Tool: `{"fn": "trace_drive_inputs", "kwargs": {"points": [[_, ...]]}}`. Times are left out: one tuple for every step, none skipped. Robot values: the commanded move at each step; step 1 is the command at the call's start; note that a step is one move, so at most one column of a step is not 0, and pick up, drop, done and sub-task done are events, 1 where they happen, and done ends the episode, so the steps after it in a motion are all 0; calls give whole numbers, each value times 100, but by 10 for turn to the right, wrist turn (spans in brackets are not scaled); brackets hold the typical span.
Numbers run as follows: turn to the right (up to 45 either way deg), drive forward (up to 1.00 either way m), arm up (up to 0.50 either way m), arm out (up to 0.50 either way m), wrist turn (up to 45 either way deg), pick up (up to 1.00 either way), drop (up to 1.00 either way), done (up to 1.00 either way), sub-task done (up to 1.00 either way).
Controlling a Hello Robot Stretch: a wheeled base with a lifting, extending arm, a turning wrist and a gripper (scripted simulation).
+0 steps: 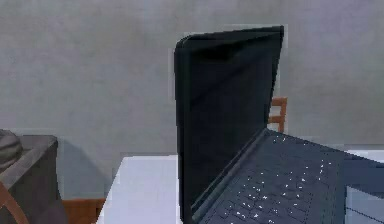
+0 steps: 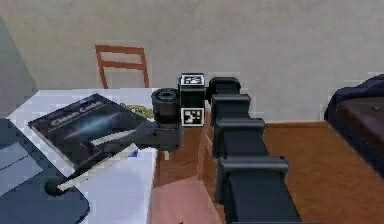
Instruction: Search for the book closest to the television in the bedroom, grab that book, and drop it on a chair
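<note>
A dark book [image 2: 75, 122] with pale lettering on its cover lies flat on the white table [image 2: 128, 190]. My gripper [image 2: 78, 166] reaches out over the table from the arm [image 2: 250, 180], and its thin fingers [image 2: 110, 140] lie across the book's near corner. With the book resting on the table behind the fingers, I cannot tell whether the gripper holds anything. A wooden chair [image 2: 122, 64] stands at the table's far side; its back [image 1: 278, 114] also peeks out behind the laptop.
An open dark laptop [image 1: 235, 130] is raised above the white table [image 1: 140, 190], close to the forward camera. Its edge [image 2: 18, 165] lies left of the book. A dark cabinet [image 1: 30, 180] stands at the forward view's left. A dark seat [image 2: 356, 108] stands on the wooden floor [image 2: 300, 135].
</note>
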Motion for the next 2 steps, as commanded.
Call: {"fn": "trace_drive_inputs", "kwargs": {"points": [[0,0,0,0,450,0,0,0,0],[0,0,0,0,390,0,0,0,0]]}}
